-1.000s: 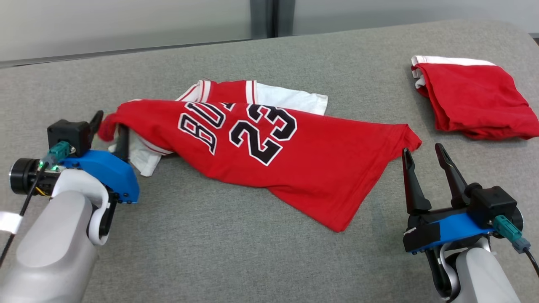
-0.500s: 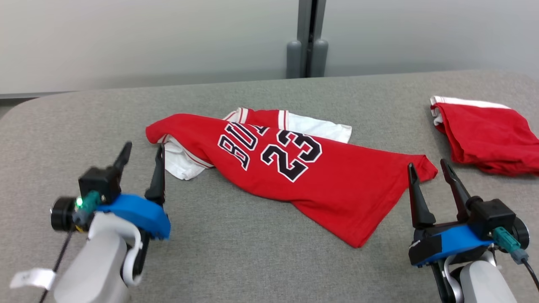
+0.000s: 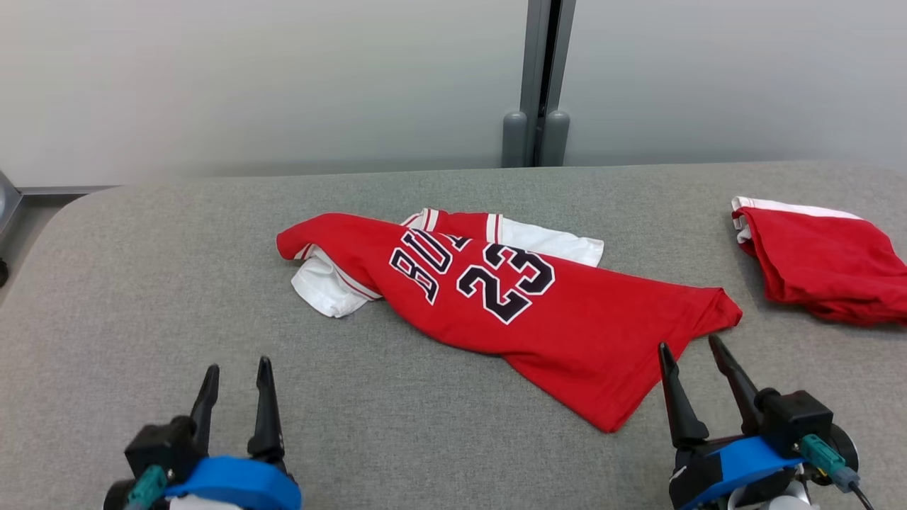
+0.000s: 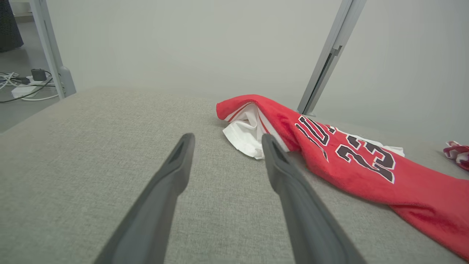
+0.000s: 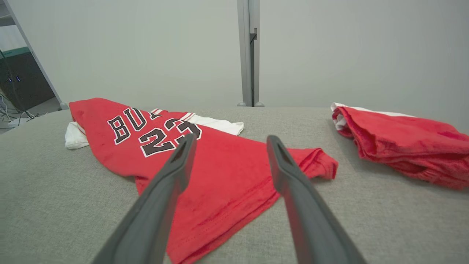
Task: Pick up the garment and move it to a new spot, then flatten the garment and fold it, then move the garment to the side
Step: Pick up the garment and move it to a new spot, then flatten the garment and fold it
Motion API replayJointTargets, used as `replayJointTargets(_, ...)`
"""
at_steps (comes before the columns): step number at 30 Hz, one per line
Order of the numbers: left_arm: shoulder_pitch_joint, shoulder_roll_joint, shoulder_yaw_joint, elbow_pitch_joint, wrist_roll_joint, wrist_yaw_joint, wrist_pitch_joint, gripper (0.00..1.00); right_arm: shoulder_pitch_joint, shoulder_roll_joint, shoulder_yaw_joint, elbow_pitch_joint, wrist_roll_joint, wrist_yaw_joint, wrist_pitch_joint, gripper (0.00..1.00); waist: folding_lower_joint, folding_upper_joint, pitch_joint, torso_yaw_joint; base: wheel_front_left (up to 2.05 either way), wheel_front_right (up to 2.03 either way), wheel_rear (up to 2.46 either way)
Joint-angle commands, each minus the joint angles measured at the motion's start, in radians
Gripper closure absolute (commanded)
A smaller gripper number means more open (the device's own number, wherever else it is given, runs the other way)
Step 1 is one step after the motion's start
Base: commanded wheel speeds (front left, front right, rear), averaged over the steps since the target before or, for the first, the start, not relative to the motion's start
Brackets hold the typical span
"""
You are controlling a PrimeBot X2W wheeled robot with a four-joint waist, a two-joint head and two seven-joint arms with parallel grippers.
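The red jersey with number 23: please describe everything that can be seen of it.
The red jersey looks like soft knit cloth, with black, white-edged letters and the number 23, and white parts with red-striped trim. It lies crumpled and partly folded over itself on the grey padded surface.

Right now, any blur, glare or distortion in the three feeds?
Head view: sharp, even soft light, no glare, jersey print readable. Left wrist view: near jaws loom large and slightly soft; wall post slants, so wide-angle or tilted. Right wrist view: same looming jaws, jersey numbers crisp, soft shadow beside the folded red garment.
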State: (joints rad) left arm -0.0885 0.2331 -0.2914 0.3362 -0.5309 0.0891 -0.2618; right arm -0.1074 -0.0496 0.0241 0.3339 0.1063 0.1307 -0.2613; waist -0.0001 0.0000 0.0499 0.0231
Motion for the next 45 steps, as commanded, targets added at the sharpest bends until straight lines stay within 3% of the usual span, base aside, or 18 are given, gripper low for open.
replayJointTargets(1,0.02,-0.007,0.01,-0.016,0.015,0.003,-0.004,0.0,0.017,-0.002,0.003,0.001,0.007,0.0,-0.005,0.0,0.0001,0.0,-0.005,-0.001,0.0,0.0,0.0)
replayJointTargets(14,0.148,-0.034,0.033,-0.1,0.075,-0.009,-0.004,0.0,0.063,-0.002,0.063,0.022,0.029,0.0,-0.005,0.0,0.0001,0.0,-0.055,-0.002,0.0,0.0,0.0)
replayJointTargets(35,0.14,-0.044,0.024,-0.082,0.079,-0.013,-0.004,0.0,0.068,-0.002,0.064,0.034,0.018,0.0,-0.005,0.0,0.0001,0.0,-0.051,0.014,0.0,0.0,0.0)
replayJointTargets(45,0.118,-0.053,0.029,-0.087,0.093,-0.016,-0.004,0.0,0.009,-0.002,0.133,0.118,-0.103,0.0,0.071,0.0,0.0001,0.0,-0.007,0.046,0.0,0.0,0.0)
